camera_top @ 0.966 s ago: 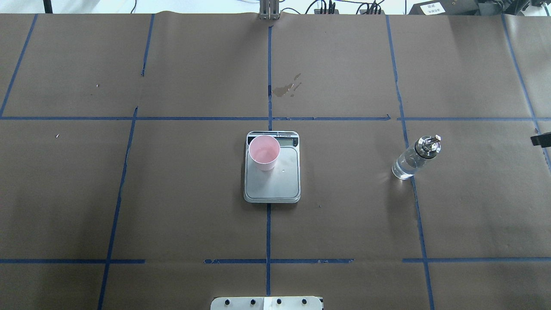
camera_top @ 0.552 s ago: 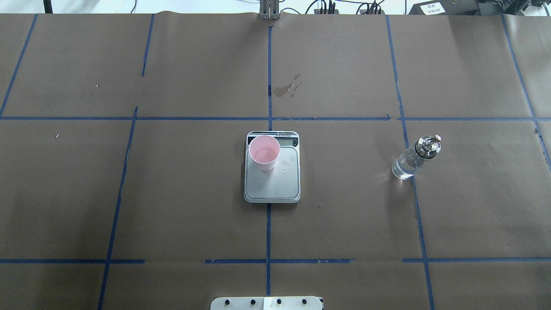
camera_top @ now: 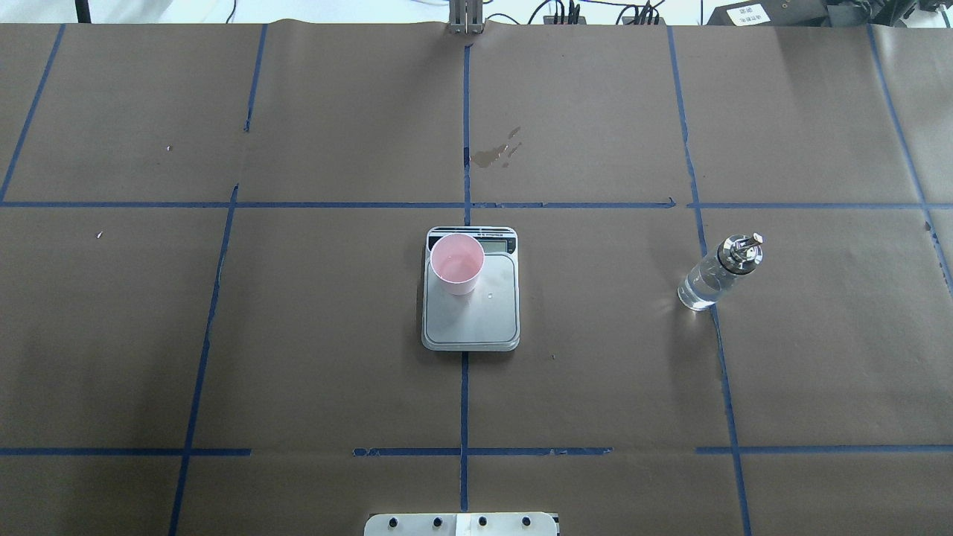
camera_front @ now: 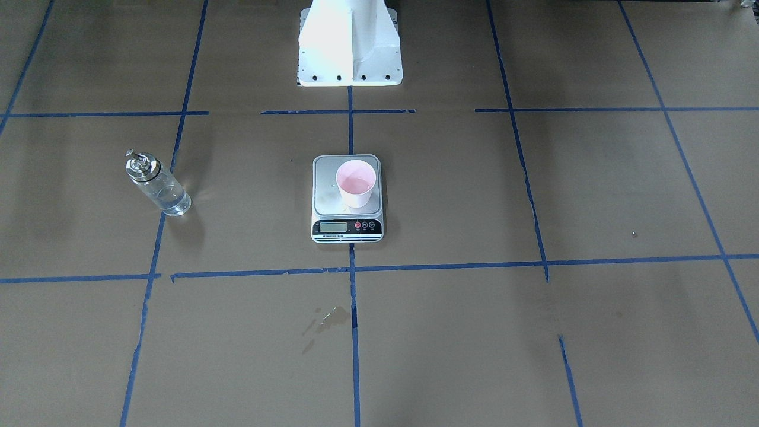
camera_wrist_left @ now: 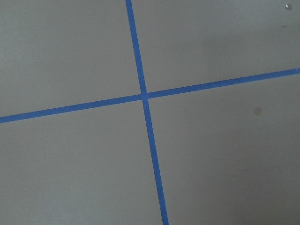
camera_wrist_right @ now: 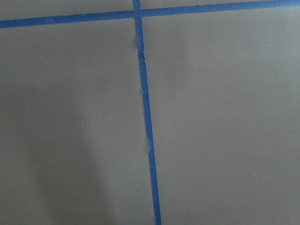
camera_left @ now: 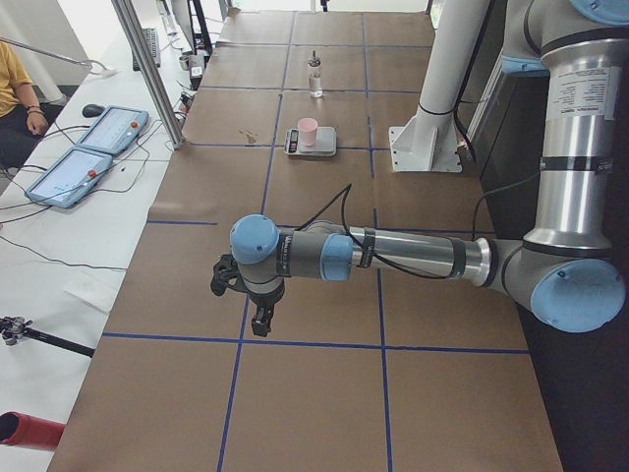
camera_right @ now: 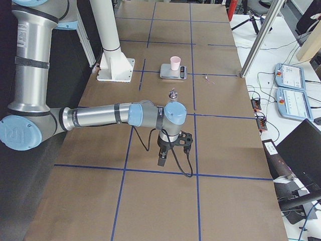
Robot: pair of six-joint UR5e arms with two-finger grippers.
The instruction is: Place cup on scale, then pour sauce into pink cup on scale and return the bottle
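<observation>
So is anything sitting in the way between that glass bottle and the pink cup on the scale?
Nothing visible does. Between the bottle and the cup on the scale there is only bare brown paper covering the table.

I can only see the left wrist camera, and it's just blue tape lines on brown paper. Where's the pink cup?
Observer: The cup stands upright on the steel platform of the scale.
Operator: And the bottle?
Observer: The bottle stands upright on the table, apart from the scale, on the robot's right side.
Operator: Is a gripper holding it?
Observer: No. The right gripper hangs over paper near the table's end, well away from it.
</observation>
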